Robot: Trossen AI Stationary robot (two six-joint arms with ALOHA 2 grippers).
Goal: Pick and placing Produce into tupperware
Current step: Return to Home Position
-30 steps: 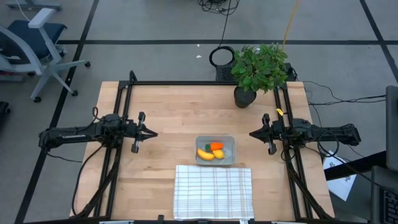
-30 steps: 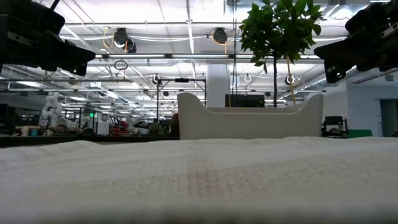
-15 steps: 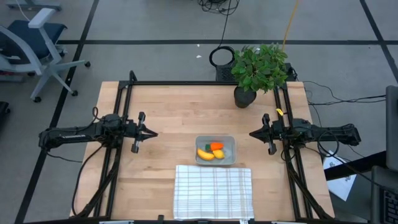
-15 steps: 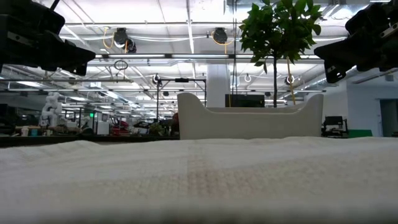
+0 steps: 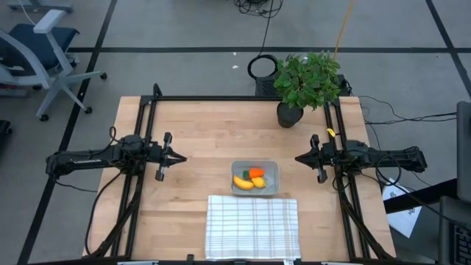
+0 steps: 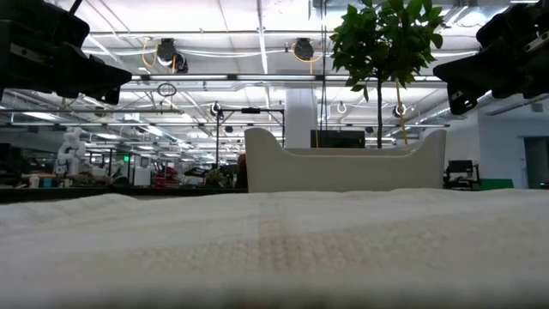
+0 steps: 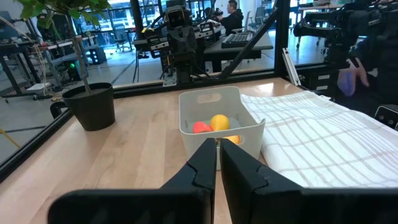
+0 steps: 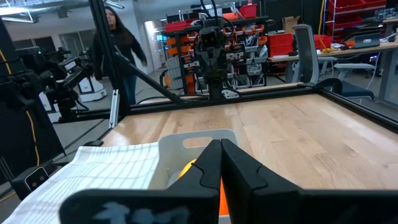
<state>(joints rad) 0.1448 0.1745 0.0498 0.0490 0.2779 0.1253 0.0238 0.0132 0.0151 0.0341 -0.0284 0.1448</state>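
Greyish tupperware (image 5: 274, 166) stood on the desk (image 5: 199, 125), holding carrot (image 5: 256, 173), banana (image 5: 243, 182) and lemon (image 7: 218, 122), partly hidden by its wall. My left hand (image 5: 182, 157) and right hand (image 5: 297, 158) hung pinched closed on either side.

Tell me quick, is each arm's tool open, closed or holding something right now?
Left tool: closed, empty, left of the tupperware.
Right tool: closed, empty, right of the tupperware.
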